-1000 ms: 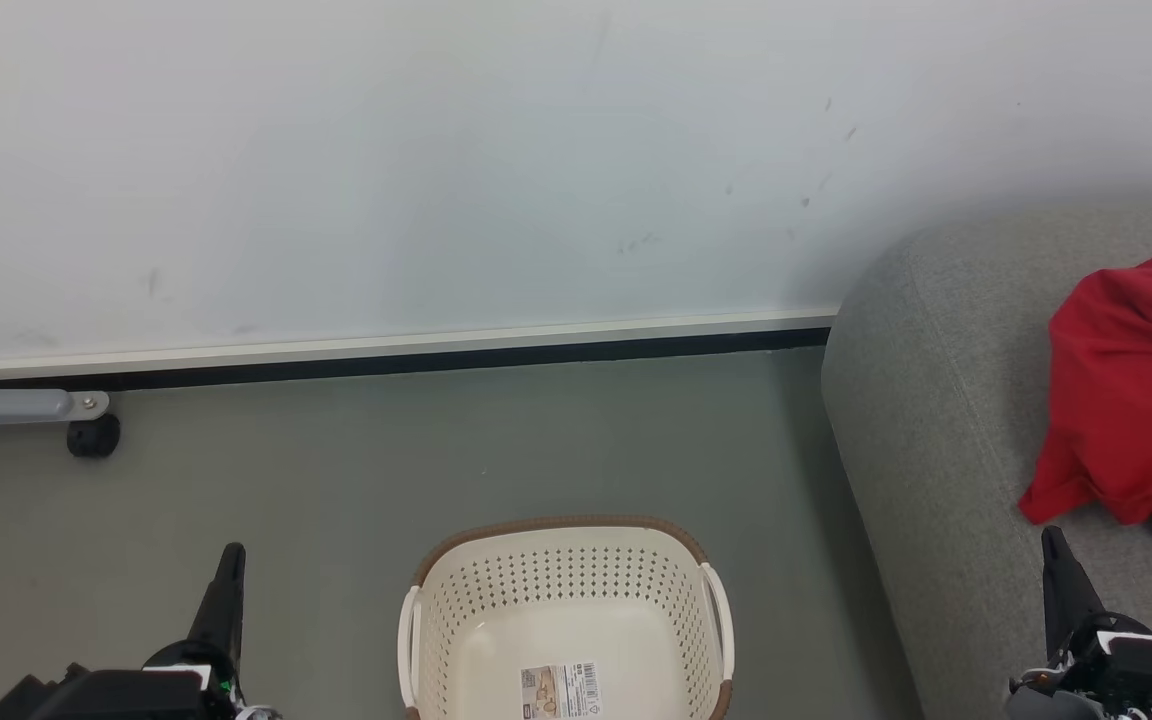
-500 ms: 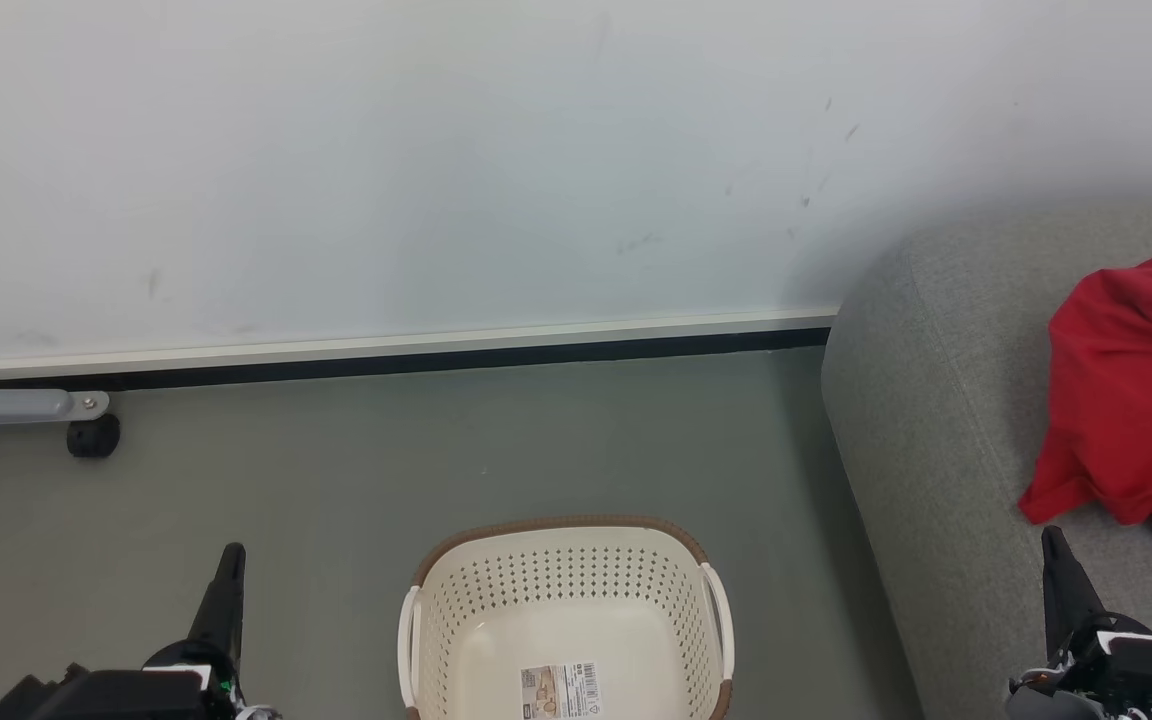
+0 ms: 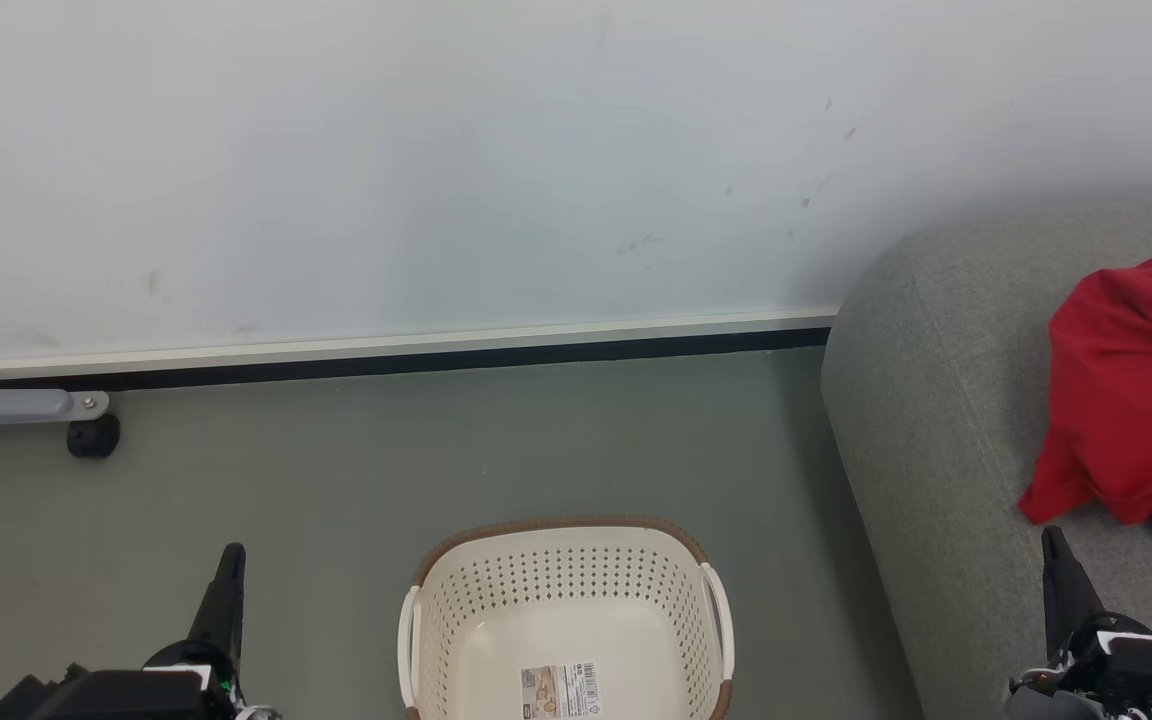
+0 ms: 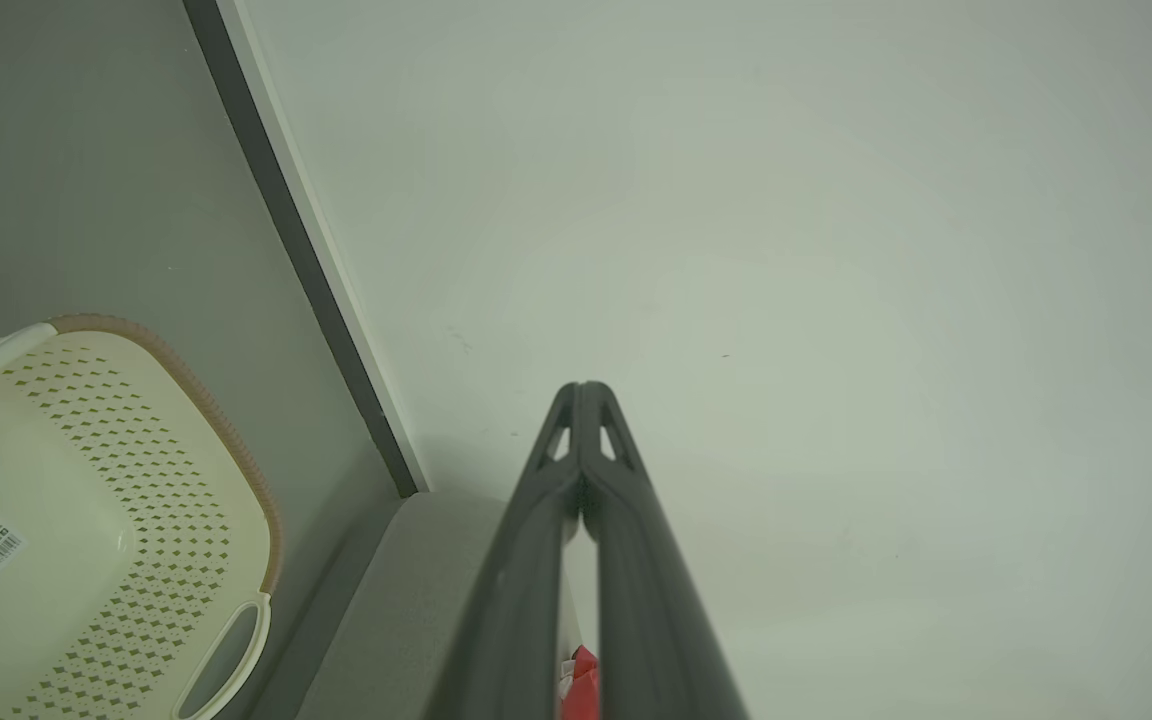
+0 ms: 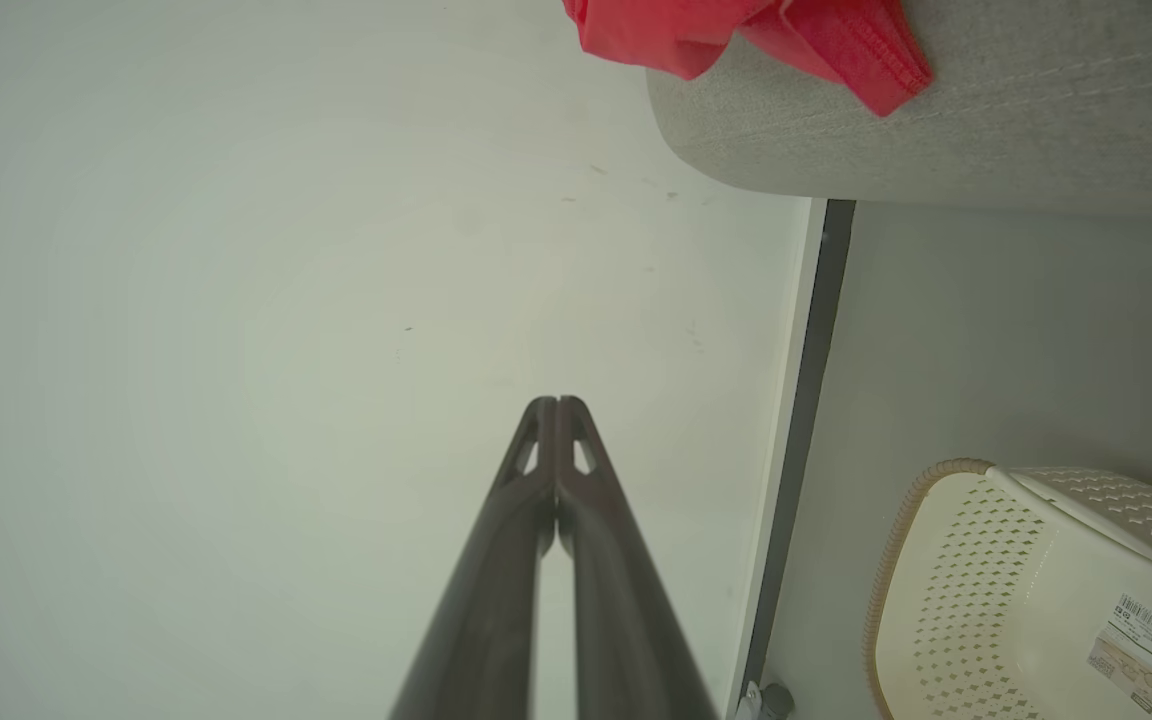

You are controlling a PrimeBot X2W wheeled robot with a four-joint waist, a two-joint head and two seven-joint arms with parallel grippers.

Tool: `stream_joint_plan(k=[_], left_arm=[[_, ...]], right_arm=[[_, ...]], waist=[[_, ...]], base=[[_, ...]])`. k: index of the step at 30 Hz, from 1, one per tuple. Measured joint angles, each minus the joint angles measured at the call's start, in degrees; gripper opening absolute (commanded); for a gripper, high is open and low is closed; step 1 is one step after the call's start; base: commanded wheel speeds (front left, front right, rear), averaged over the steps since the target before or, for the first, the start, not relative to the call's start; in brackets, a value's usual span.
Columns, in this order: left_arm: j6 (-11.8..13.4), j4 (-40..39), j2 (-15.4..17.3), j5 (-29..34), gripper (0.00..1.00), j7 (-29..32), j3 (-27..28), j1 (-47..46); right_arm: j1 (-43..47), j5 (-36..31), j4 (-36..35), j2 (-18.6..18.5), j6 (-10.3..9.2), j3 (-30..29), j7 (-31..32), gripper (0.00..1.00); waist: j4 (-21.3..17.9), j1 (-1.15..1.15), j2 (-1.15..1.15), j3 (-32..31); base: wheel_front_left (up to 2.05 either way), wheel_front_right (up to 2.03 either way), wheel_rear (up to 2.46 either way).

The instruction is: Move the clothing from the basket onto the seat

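Both of my tools are pressed fully shut with nothing between the fingers. The left gripper (image 3: 232, 552) sits at the lower left of my head view and the right gripper (image 3: 1052, 537) at the lower right. Each points its dark fingers toward 12 o'clock (the left leans a touch toward 1, the right toward 11). Along either wrist I look past the closed tips at the pale wall (image 4: 836, 250).

The clothing (image 3: 1126, 400) lies on the seat (image 3: 936, 420), a red heap with a bit of white trim at its top, cut off by the view's right edge. From my right gripper it is near, at about 1 o'clock, its lower hem just beyond the fingertips. From my left gripper it is well apart, between 2 and 3 o'clock, with the basket (image 3: 561, 523) in between. The heap's long axis, as far as I can see it, runs from 12 to 6. The right arm is plainly the nearer one.

The basket stands on the floor (image 3: 436, 450) between my grippers, at 3 o'clock from the left and 9 from the right. Its bottom shows the barcode label (image 3: 560, 690) and nothing red. I judge the job not done and a reach to the cloth still called for. Both arms sit low, apart from basket and cloth alike.
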Motion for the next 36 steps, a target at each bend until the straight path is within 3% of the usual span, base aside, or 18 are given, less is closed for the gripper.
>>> stream_joint_plan(k=[36], left_arm=[[0.0,0.0,0.0,0.0,0.00,0.0,0.0,0.0]], right_arm=[[0.0,0.0,0.0,0.0,0.00,0.0,0.0,0.00]], waist=[[0.0,0.00,0.00,0.0]], base=[[0.00,0.00,0.00]])
